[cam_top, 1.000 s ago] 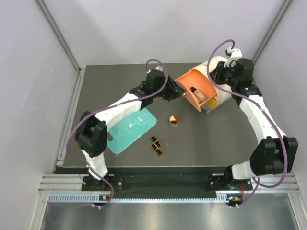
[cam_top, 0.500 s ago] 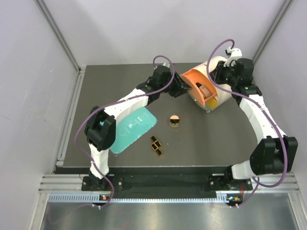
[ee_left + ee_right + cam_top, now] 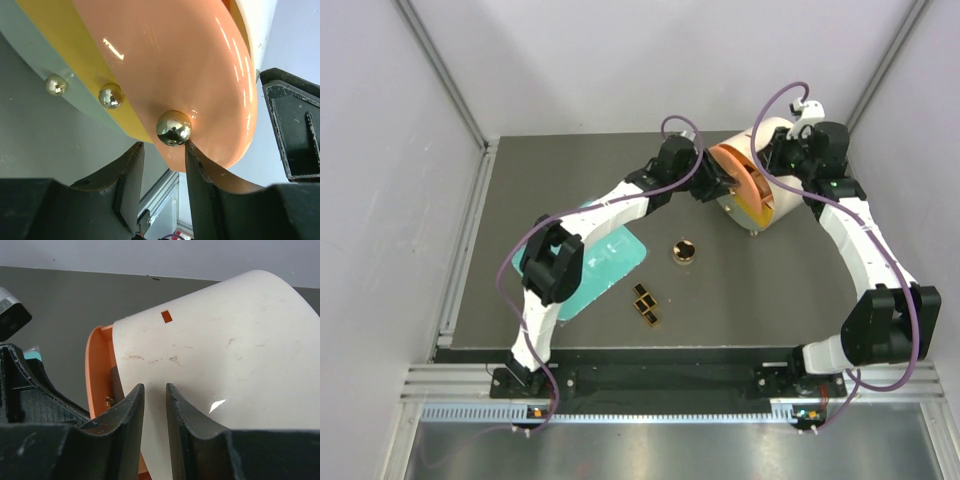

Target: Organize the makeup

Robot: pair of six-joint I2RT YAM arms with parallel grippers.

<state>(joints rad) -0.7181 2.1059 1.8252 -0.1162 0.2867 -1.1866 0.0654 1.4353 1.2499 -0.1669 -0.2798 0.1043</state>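
A round gold-and-black compact [image 3: 685, 250] and small black gold-panned palettes [image 3: 645, 303] lie on the dark table. The white drum [image 3: 772, 128] lies on its side at the back right, its orange drawer [image 3: 740, 176] almost pushed in. My left gripper [image 3: 712, 185] is at the drawer front; in the left wrist view [image 3: 163, 145] its jaws are apart and empty, the right fingertip touching the drawer's gold knob [image 3: 173, 128]. My right gripper [image 3: 784, 150] rests on the drum's white shell [image 3: 220, 355], jaws nearly together [image 3: 154, 386]. The peach tubes are hidden; a dark item [image 3: 116, 385] shows inside the drawer.
The flat teal tray [image 3: 610, 262] lies left of the palettes, partly under my left arm. Two more gold knobs [image 3: 111, 95] sit on the yellow and pale drawer fronts. Grey walls close off the table at left, back and right.
The left arm has reached right and pushed the orange drawer from wide open to almost in. The items seen inside it earlier are now partly covered. The right arm has not moved.
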